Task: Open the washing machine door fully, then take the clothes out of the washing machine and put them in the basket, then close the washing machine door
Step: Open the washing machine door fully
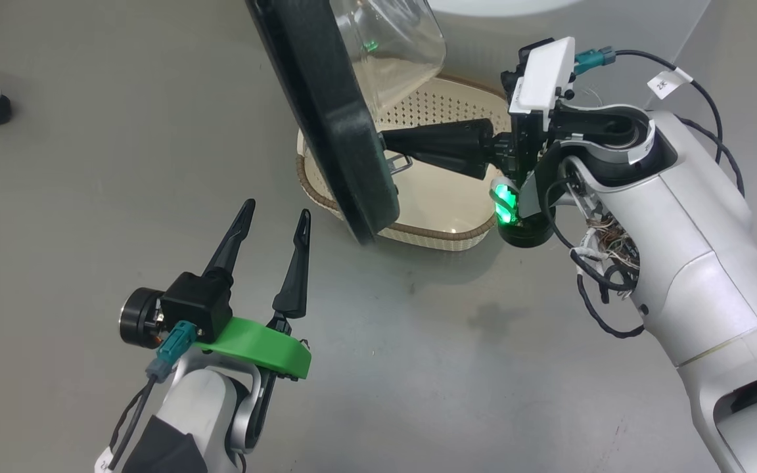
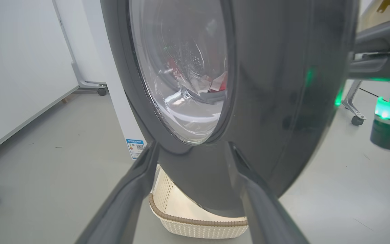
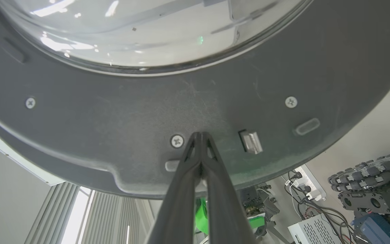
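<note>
Two grippers work on either side of the washing machine door (image 1: pixel 326 112), which stands part open and edge-on in the head view, running from 12 o'clock down to the picture's centre.

The right gripper (image 1: pixel 384 139) reaches in from 3 o'clock. Its two dark fingers are pinched together with nothing between them, and their tips press on the door's grey inner face. In the right wrist view the tips (image 3: pixel 200 135) touch between a screw and the metal latch (image 3: pixel 251 141).

The left gripper (image 1: pixel 276 209) sits at 7 o'clock, fingers spread wide and holding nothing, apart from the door. Its wrist view looks straight at the door's glossy outer rim.

The basket (image 1: pixel 444 233) sits on the floor just past centre toward 12 o'clock, partly beneath the door. The clothes (image 2: pixel 217 84) show as red and white patches through the glass in the left wrist view, inside the washing machine (image 2: pixel 120 101), whose white side is at 9 o'clock there.

Judging from this, the door is not yet fully open. Possible trouble:
- The pinched tips rest on a smooth face, so a push could slide off toward the rim or catch the latch.
- The door would swing toward the left gripper, which stands in its path and could be struck.
- The door's lower edge hangs over the basket and may knock it.
</note>
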`<state>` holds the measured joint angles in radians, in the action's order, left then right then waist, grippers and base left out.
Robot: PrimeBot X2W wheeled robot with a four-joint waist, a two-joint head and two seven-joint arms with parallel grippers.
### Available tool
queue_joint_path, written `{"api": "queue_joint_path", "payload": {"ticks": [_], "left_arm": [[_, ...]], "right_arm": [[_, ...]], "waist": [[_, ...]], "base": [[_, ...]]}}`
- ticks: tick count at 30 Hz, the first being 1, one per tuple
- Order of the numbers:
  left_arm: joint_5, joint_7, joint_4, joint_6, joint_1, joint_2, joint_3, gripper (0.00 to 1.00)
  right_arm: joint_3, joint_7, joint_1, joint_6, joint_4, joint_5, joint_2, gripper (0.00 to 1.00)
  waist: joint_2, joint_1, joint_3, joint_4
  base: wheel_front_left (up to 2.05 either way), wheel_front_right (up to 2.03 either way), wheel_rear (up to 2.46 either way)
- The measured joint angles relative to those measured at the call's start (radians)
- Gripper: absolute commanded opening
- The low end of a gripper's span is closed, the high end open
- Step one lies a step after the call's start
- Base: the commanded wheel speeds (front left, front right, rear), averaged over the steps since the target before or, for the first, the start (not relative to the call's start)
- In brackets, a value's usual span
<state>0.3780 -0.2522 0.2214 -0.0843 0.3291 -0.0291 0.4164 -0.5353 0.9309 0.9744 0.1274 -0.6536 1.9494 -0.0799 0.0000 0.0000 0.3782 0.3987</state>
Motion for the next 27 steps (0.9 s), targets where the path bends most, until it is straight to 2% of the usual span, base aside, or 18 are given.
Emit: {"api": "queue_joint_path", "payload": {"ticks": [11,17,20,22,24,27], "left_arm": [[-0.001,0.0,0.0,-0.001,-0.002,0.0,-0.015,1.0],[-0.002,0.0,0.005,-0.004,-0.002,0.0,-0.033,1.0],[-0.002,0.0,0.006,-0.005,-0.004,0.0,-0.053,1.0],[-0.006,0.0,0.008,-0.005,-0.005,0.0,-0.063,1.0],[-0.028,0.0,0.014,-0.005,-0.008,0.0,-0.078,1.0],[-0.026,0.0,0.013,-0.005,-0.018,0.0,-0.1,1.0]], "right_arm": [[-0.099,-0.094,-0.019,0.0,0.058,0.083,0.001,0.0],[-0.094,-0.168,-0.019,0.0,0.067,0.078,0.004,0.0],[-0.101,-0.203,-0.019,-0.003,0.069,0.035,0.005,0.0],[-0.109,-0.234,-0.02,-0.021,0.068,-0.014,0.006,0.0],[-0.125,-0.297,-0.02,-0.068,0.073,-0.096,-0.01,0.0],[-0.173,-0.371,-0.02,-0.112,0.076,-0.228,-0.075,0.0]], "waist": [[0.0,0.0,-0.003,-0.002],[0.0,0.0,-0.022,-0.019],[0.0,0.0,-0.038,-0.031],[0.0,0.0,-0.049,-0.042],[0.0,0.0,-0.066,-0.062],[0.0,0.0,-0.086,-0.084]], "base": [[0.0,0.0,0.0],[0.0,0.0,0.0],[0.0,0.0,0.0],[0.0,0.0,0.0],[0.0,0.0,0.0],[0.0,0.0,0.0]]}}
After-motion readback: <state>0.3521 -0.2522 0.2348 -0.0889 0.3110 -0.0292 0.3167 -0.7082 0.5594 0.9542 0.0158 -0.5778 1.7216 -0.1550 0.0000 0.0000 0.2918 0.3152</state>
